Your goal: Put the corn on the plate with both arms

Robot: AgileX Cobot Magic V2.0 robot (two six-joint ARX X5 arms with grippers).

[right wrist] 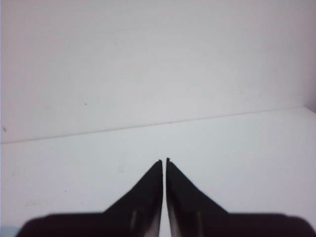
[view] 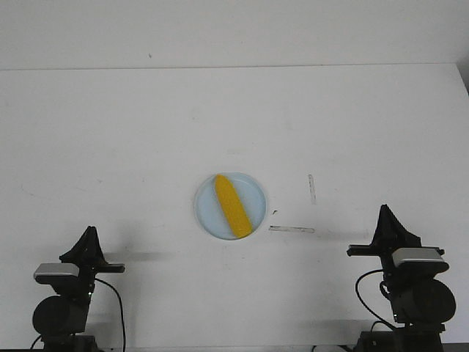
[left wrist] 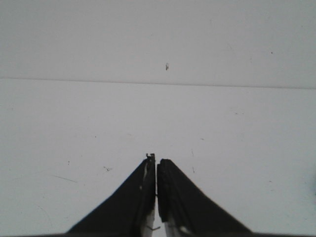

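Note:
The yellow-orange corn [view: 231, 204] lies diagonally on the pale light-blue plate [view: 207, 217] in the middle of the white table. My left gripper [view: 89, 232] is at the near left, shut and empty, well away from the plate. My right gripper [view: 383, 210] is at the near right, shut and empty, also apart from the plate. In the left wrist view the gripper [left wrist: 156, 159] shows its fingers pressed together over bare table. In the right wrist view the gripper [right wrist: 164, 160] is likewise closed over bare table. Neither wrist view shows the corn, but a bit of the plate's edge shows at the bottom left of the right one.
Two thin tape strips [view: 292, 229] lie on the table right of the plate. The table's far edge meets a white wall [view: 234, 33]. The table's right edge shows at the far right [view: 463, 81].

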